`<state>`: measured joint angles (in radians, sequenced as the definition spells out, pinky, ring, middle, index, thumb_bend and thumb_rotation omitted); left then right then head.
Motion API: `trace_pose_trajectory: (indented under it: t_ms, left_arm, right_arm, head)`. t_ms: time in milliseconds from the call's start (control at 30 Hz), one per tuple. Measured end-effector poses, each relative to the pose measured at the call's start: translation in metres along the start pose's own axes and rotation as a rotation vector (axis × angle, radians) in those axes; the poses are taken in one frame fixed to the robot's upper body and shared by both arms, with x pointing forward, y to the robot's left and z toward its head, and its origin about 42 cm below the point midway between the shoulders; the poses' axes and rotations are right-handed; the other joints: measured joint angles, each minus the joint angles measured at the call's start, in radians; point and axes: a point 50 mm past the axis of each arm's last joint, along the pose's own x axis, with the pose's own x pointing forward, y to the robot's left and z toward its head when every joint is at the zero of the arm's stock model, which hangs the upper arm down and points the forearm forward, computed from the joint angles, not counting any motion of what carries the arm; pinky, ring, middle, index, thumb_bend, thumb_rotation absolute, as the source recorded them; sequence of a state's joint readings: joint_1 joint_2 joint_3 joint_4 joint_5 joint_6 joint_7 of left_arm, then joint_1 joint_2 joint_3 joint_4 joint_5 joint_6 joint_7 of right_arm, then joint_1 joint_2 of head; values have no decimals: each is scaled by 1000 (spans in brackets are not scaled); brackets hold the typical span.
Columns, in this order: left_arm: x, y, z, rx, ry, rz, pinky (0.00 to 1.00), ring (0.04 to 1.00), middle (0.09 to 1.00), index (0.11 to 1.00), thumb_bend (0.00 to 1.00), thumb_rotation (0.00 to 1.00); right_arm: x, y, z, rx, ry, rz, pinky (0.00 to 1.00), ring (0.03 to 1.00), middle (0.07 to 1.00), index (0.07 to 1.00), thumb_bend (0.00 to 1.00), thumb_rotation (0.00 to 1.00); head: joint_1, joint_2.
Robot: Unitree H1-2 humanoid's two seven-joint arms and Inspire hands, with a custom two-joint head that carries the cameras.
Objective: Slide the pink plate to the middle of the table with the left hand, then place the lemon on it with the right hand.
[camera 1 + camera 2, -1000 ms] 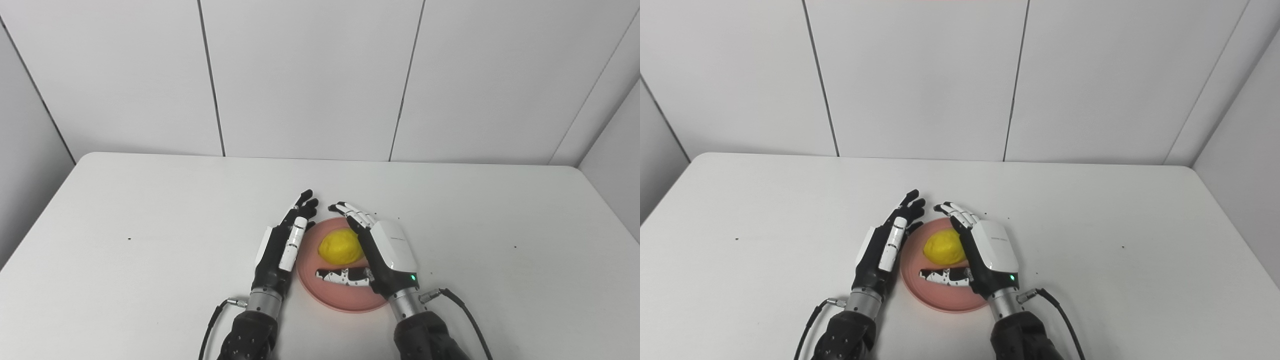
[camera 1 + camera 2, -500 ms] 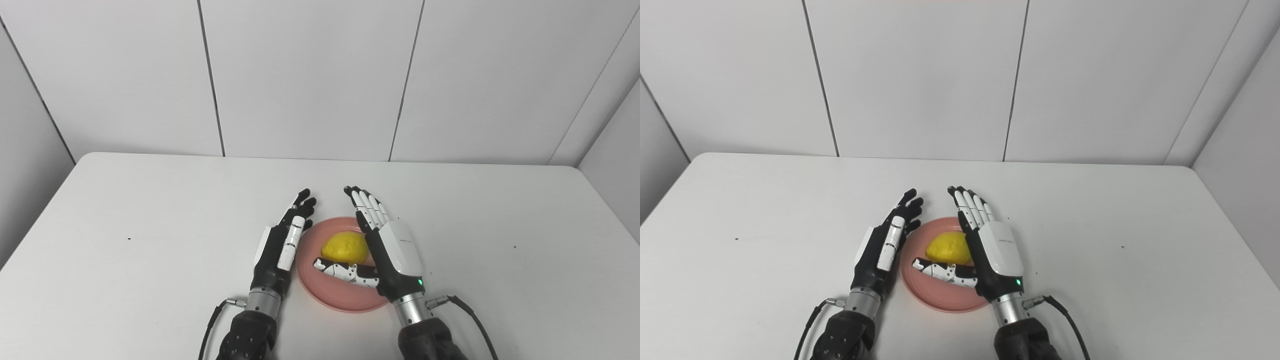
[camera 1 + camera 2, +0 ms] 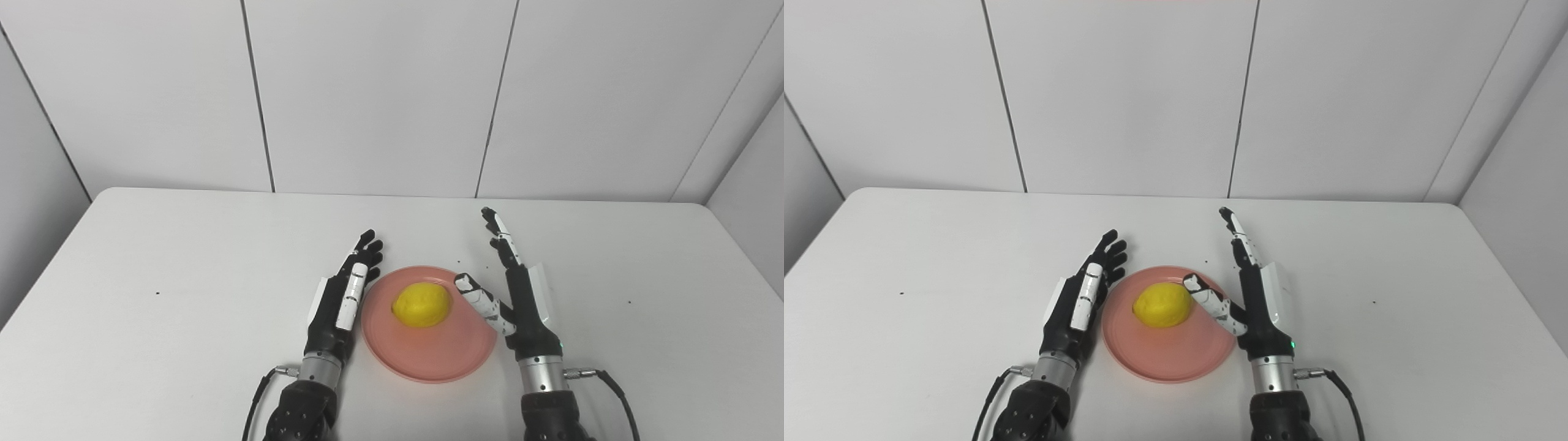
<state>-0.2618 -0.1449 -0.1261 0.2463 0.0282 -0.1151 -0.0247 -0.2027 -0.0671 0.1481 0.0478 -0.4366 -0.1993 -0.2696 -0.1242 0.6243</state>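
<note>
**Observer A:** Lemon [image 3: 422, 304]: seated on the pink plate [image 3: 429, 355], toward the plate's far half, touching no hand. The plate lies flat on the white table [image 3: 153, 257], with clear table in front of it and behind it, and about midway between the table's left and right sides.

**Observer B:** Status of the hands?

**Observer A:** Right hand [image 3: 520, 294]: released. Fingers extended and pointing away from the robot, thumb angled in over the plate's right rim, nothing held. It stands just beside the plate, clear of the lemon. Left hand [image 3: 343, 294]: also empty, fingers straight and slightly apart, set edge-on along the plate's left rim. I cannot tell whether it touches the rim or only stands next to it.

**Observer B:** Which step is in hand?

**Observer A:** In my judgement, the last one. The plate sits centrally and the lemon rests on it, so both parts of the task appear done. What is left is clearing the hands.

**Observer B:** Requirements for the next move?

**Observer A:** Draw both hands back toward the robot. The right thumb should lift clear of the rim first, so that it does not drag the plate. The left hand should move off sideways, away from the rim, to avoid nudging it. The lemon is rounded and may roll if the plate is jolted.
</note>
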Motion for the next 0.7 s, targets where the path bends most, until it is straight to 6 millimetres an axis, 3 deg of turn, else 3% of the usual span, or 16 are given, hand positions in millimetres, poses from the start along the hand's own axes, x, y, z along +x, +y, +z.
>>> trace_pose_trajectory:
  t_ms: [433,600,700]
  left_arm:
    - [-1,2,2,5,-8,2,934,936,927,923,501,1000]
    - [-1,3,2,6,-8,1,942,940,930,925,522,1000]
    - [-2,4,2,11,-6,2,934,936,926,923,523,1000]
  right_arm:
    - [-9,-5,-14,170,116,-6,839,887,891,880,672,1000]
    - [-16,0,-16,220,155,3,883,899,906,889,702,1000]
    - [-17,1,-17,244,168,12,965,923,924,909,721,1000]
  head:
    - [-5,2]
    - [-5,2]
    - [-5,3]
